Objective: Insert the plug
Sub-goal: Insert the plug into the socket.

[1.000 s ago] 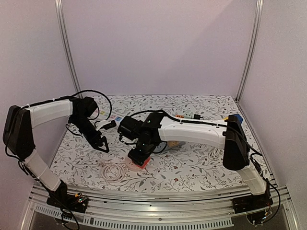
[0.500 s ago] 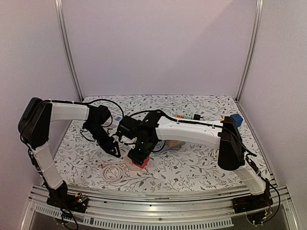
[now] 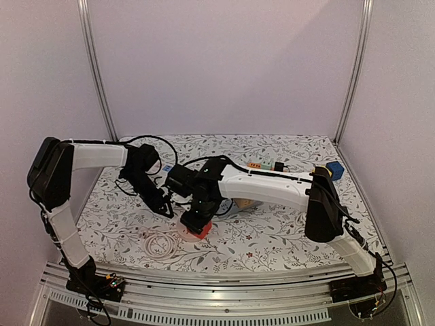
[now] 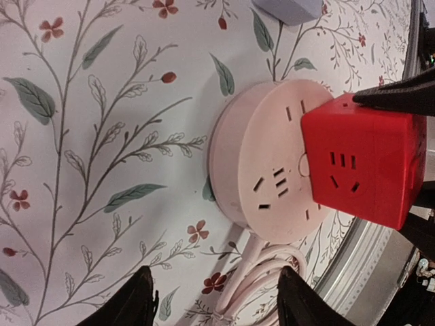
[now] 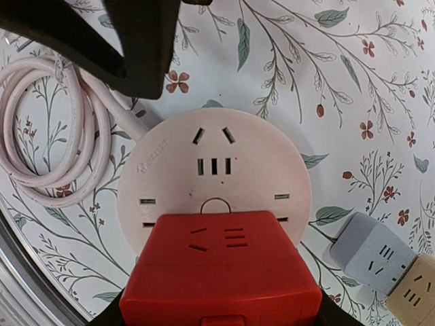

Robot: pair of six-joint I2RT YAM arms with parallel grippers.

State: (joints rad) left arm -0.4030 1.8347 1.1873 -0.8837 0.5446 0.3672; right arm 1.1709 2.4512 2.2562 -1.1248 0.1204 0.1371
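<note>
The right tool (image 3: 194, 223) clamps the red cube plug (image 5: 221, 272), which sits over one edge of the round pink socket (image 5: 214, 170) on the floral surface (image 4: 88, 102); whether it is seated I cannot tell; the left tool (image 4: 219, 292) hangs beside the socket, fingers apart, gripping nothing; the coiled cord (image 5: 47, 129) lies close by.

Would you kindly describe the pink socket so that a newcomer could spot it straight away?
On the floral table, look near the front edge, beside the coiled pink cable. The socket is a flat, pale pink disc with plug slots on its top face. Its neighbours, the red cube and the grey cube, are boxy; it alone is round.
</note>
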